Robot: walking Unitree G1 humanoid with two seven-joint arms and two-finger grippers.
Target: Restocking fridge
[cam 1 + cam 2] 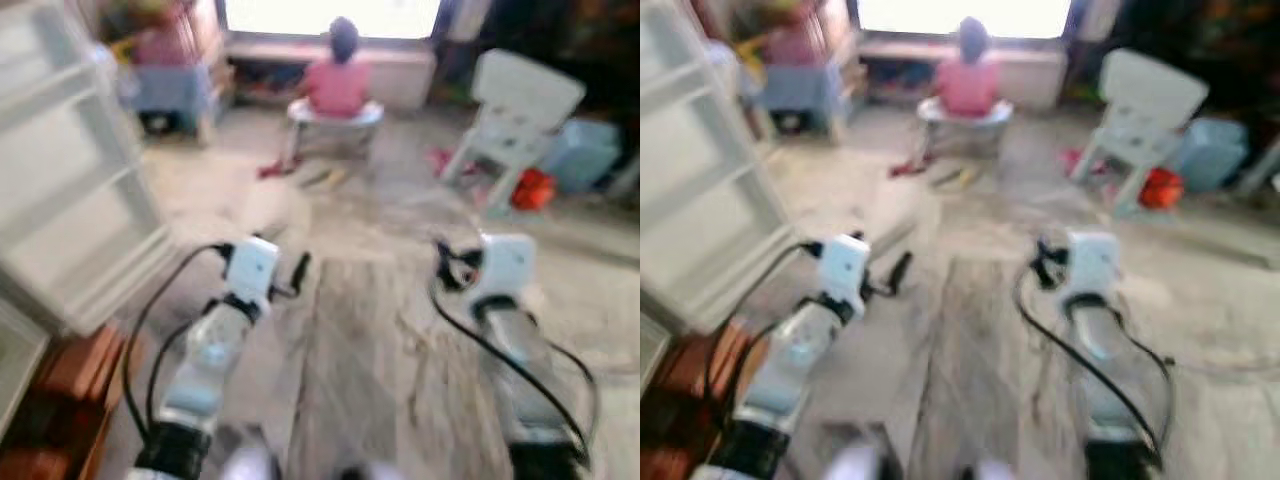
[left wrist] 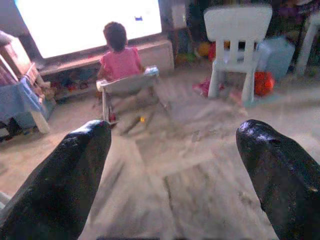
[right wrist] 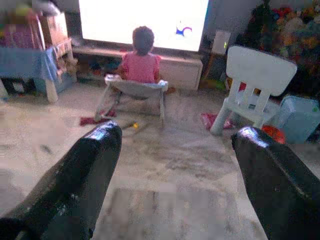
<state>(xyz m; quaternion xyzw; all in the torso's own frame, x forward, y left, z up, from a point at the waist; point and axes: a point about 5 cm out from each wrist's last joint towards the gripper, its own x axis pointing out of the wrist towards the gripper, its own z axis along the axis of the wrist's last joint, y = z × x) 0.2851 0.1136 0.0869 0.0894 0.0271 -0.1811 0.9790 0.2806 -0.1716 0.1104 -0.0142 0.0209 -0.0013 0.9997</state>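
Both silver arms reach forward over a pale, worn stone-patterned floor (image 1: 400,330), and the head views are blurred. The left gripper (image 2: 172,165) has its two long black fingers (image 2: 60,185) spread wide apart with nothing between them; through the gap lies bare floor, and well beyond the fingertips a person in a pink top (image 2: 120,60) sits with their back turned on a low grey-and-white seat (image 2: 127,82), facing a large bright white screen (image 2: 90,25). The right gripper (image 3: 175,170) is likewise spread wide, its fingers (image 3: 75,185) holding nothing, and the same seated person and screen lie far ahead between them. Beyond and outside the right-hand finger of each gripper stands a small white plastic child's chair (image 3: 252,87), with a pale blue plastic bin (image 3: 300,117) just beside it and a round orange-red object (image 2: 263,82) on the floor near its legs. Some small red and yellow bits lie on the floor near the seat, too blurred to identify. Out past the left fingers, a low piece of furniture draped in blue cloth (image 3: 27,62) stands against the far wall. The white fridge door with its moulded shelves (image 1: 60,180) stands close by on the left arm's outer side, behind the fingers rather than ahead of them, with a reddish-brown wooden piece (image 1: 70,380) on the floor below it.
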